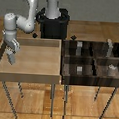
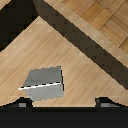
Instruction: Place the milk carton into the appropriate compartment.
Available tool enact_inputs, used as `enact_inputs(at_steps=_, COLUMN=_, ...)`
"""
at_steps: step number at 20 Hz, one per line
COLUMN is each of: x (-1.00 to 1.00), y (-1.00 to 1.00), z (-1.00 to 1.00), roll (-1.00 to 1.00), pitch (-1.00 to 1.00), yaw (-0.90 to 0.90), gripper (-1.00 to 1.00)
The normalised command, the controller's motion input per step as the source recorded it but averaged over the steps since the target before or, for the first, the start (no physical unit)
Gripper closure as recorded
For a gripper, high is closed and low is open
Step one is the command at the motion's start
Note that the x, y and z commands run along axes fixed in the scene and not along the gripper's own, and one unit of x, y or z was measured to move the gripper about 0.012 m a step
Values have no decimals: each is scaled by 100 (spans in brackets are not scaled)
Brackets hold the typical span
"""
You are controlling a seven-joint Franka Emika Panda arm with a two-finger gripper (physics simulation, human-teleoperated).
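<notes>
item: gripper (image 2: 62, 103) — two fingertips (image 2: 21, 103) show at the edge of the wrist view, set wide apart with nothing between them; released, holding nothing. in the exterior view it hangs over the light tray's far-left side, near the exterior view's left.

item: milk carton (image 2: 44, 84) — pale grey-white box lying on the tray floor, just below the gripper and off to one fingertip's side rather than centred between them. in the exterior view it sits at about (image 1: 11, 58), partly masked by the arm.

item: light wooden tray (image 1: 35, 69) — walled, on thin legs.

item: dark compartment bin (image 1: 93, 60) — beside the tray on the exterior view's right, divided in four; small grey objects inside, too small to identify.

step judged: approach, before the grasp. next move calls for centring the open fingers over the carton, descending, then closing.
</notes>
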Motion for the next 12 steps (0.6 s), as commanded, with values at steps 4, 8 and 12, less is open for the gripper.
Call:
enact_inputs(at_steps=4, x=0, y=0, z=0, roll=0, pitch=0, yaw=0, gripper=-100)
enact_inputs(at_steps=8, x=0, y=0, z=0, roll=0, pitch=0, yaw=0, gripper=-100)
enact_inputs(at_steps=12, x=0, y=0, z=-50, roll=0, pitch=0, yaw=0, gripper=-100)
